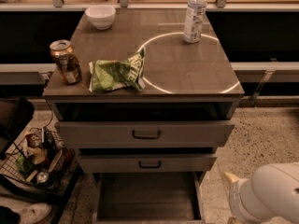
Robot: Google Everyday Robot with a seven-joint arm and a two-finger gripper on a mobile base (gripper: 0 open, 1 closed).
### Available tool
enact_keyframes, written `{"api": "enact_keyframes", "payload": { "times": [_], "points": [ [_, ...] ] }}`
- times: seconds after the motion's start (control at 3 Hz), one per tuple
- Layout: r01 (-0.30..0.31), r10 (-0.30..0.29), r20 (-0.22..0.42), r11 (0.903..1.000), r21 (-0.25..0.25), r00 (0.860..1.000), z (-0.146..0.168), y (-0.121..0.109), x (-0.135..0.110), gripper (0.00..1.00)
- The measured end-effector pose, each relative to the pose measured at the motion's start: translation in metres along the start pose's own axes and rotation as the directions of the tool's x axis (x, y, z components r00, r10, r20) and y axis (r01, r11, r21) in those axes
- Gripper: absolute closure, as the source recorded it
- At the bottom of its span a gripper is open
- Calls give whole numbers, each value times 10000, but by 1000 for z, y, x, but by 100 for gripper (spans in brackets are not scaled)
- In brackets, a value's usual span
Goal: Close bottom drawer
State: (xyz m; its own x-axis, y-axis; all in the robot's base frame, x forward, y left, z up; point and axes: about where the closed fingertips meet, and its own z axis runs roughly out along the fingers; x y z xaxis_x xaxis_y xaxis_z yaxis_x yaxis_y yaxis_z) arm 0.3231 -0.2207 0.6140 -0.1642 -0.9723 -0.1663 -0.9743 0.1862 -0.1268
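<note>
Pincer (230, 178) is sitting low at btm right, mostly cut off w/ the white arm (268, 195), but it's fully apart. Just left of it the bottom drawer (147, 195) is hanging wide open, flat grey inside showing. Up-left, middle drawer (147, 164) and top drawer (145, 134) are poking out slightly. Further up, the bench (187, 69) is carrying a can (65, 62), green bag (117, 73), bowl (101, 16) and bottle (195, 14).

The bottom drawer (147, 197) is matt grey metal. The tabletop (187, 73) is smooth with a dull sheen. At its front left corner the can (65, 62) is glossy metal. The bag (117, 73) is crinkly and shiny, and the bottle (195, 15) is clear plastic. Below the front right corner, the tool (230, 177) is smooth cream plastic.
</note>
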Motion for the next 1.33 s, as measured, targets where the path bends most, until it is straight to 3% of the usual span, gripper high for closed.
{"api": "enact_keyframes", "payload": {
  "times": [0.67, 1.0, 1.33],
  "points": [
    [270, -309, -505, 9967, -761, 9982, 87, 38, 14, 0],
    [621, -710, -1042, 9943, -868, 9920, 107, 44, 15, 0],
    [202, -288, -1257, 9974, -693, 9916, 108, 42, 18, 17]
  ]
}}
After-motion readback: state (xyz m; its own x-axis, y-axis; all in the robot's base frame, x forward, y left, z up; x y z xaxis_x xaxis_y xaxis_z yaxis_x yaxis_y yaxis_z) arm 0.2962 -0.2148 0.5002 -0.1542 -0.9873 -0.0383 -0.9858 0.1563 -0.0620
